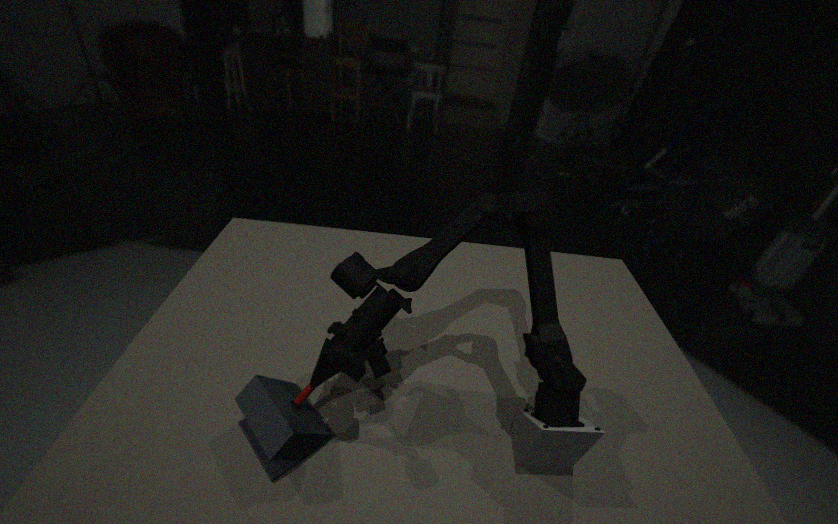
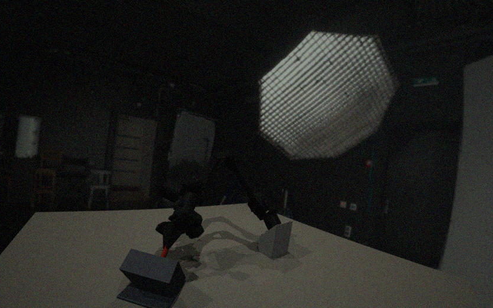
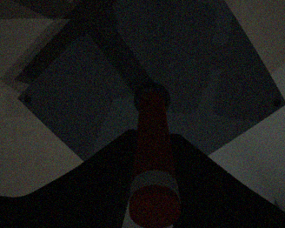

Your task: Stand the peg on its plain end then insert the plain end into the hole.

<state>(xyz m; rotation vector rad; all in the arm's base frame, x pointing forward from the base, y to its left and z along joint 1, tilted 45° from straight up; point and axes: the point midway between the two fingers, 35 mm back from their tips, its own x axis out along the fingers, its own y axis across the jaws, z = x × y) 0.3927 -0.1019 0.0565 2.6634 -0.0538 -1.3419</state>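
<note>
the gripper [image 1: 311, 385] [image 2: 166, 247] [image 3: 152, 141] is clamped on the red peg [image 1: 303, 394] [image 2: 164, 251] [image 3: 153, 124] near its white-banded end, presumably so the plain end is free to go in. the arm tilts to match the sloped panel [image 1: 272, 410] [image 2: 149, 264] [image 3: 96, 87]. the peg runs out beyond the fingertips, its plain end at the hole [image 3: 165, 97]; how deep it sits, the views cannot tell.
</note>
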